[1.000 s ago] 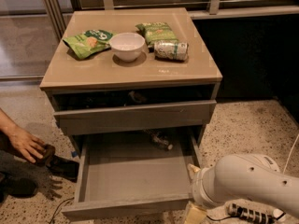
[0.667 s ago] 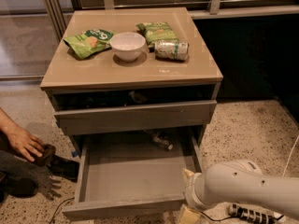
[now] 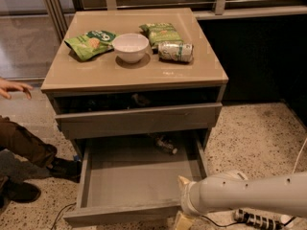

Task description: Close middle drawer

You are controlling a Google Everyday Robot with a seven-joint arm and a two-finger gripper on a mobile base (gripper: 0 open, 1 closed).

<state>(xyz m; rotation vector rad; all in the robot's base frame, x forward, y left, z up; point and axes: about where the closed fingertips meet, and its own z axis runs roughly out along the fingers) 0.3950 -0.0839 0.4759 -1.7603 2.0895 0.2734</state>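
**Arm closes in on the drawer's front corner; drawer not yet pushed**

At nine o'clock of the view a person's hand (image 3: 12,87) hovers beside the cabinet, higher than it was a second ago, when it lay low near the floor; a dark shoe (image 3: 62,169) sits at the cabinet's eight o'clock, well clear of the drawer's path.

On the bench (image 3: 96,78), from left to right, lie a green snack bag (image 3: 91,43), a white bowl (image 3: 130,46), a second green bag (image 3: 160,32) and a can (image 3: 176,51) on its side; none has shifted.

Below, the upper drawer front (image 3: 136,120) stands slightly ajar; under it the middle drawer (image 3: 134,178) is pulled far out toward six o'clock, its bottom bare but for a small object (image 3: 165,145) at the back, too unclear to name.

The gripper (image 3: 182,202) sits at the drawer's five o'clock, at its front right corner; over the last second the white arm (image 3: 249,195) has slid left and lower, from beside the drawer to right at that corner; the jaws are wide open.

The drawer itself looks no less open than before, so the push probably still lies ahead; the approach seems nearly complete.

At four o'clock of the arm a power strip (image 3: 254,219) rests on the floor.
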